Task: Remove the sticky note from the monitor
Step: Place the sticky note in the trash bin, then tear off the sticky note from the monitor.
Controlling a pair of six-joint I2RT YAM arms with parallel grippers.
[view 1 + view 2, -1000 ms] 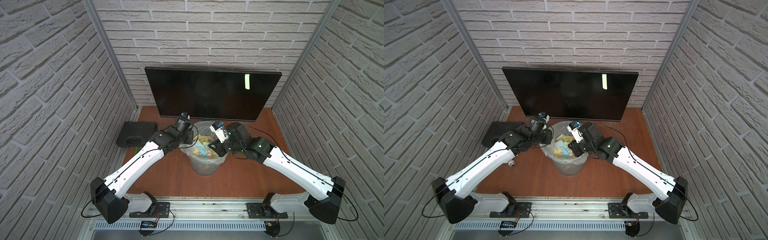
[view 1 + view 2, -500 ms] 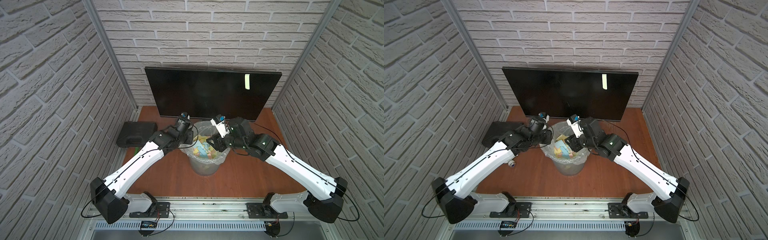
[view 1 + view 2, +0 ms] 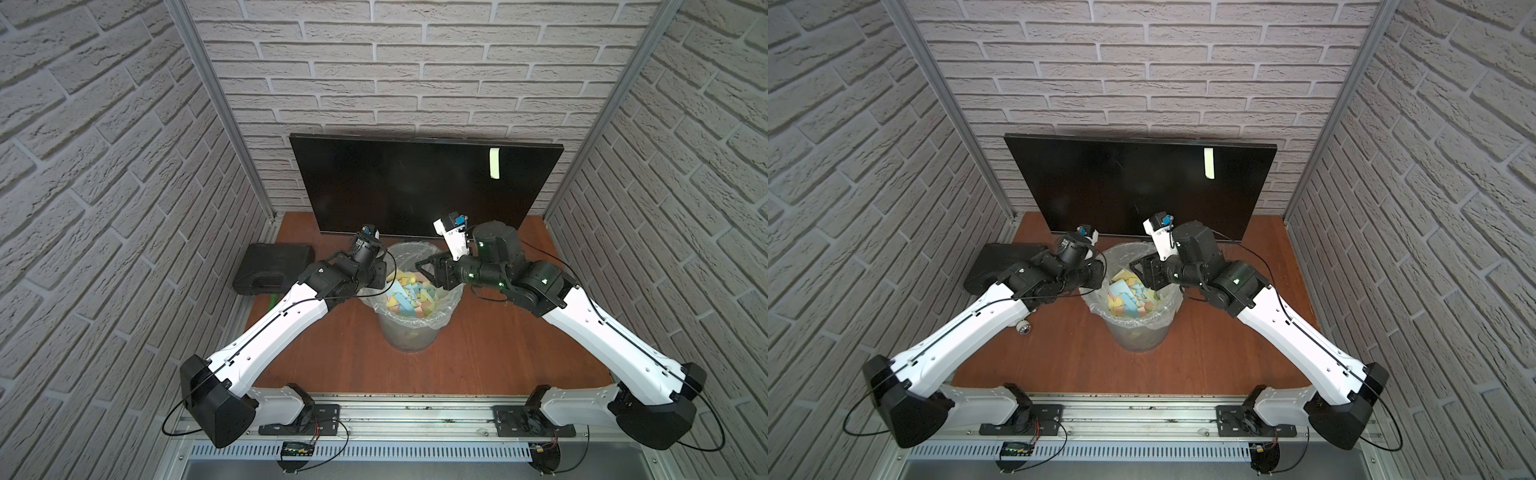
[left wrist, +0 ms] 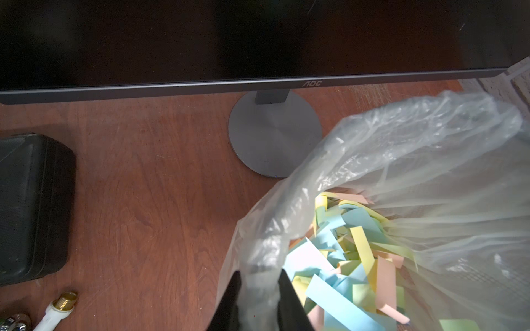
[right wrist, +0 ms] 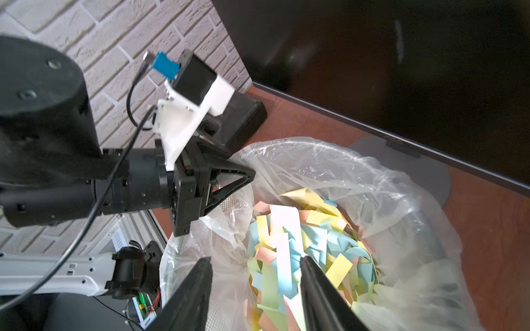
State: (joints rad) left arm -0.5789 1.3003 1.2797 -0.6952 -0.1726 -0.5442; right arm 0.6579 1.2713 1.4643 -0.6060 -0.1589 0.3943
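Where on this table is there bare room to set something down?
Bare table between bin and front rail, and the right back corner beside the monitor. Crowded: left claw clamping the bag, right claw open over the bin; case and cable ends at left.

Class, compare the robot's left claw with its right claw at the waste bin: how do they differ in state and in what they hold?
The left claw is shut; the right claw stands open. The left claw pinches the rim of the clear plastic liner of the round translucent waste bin; the right claw holds nothing, above the coloured paper strips. Both are black and at the bin's mouth.
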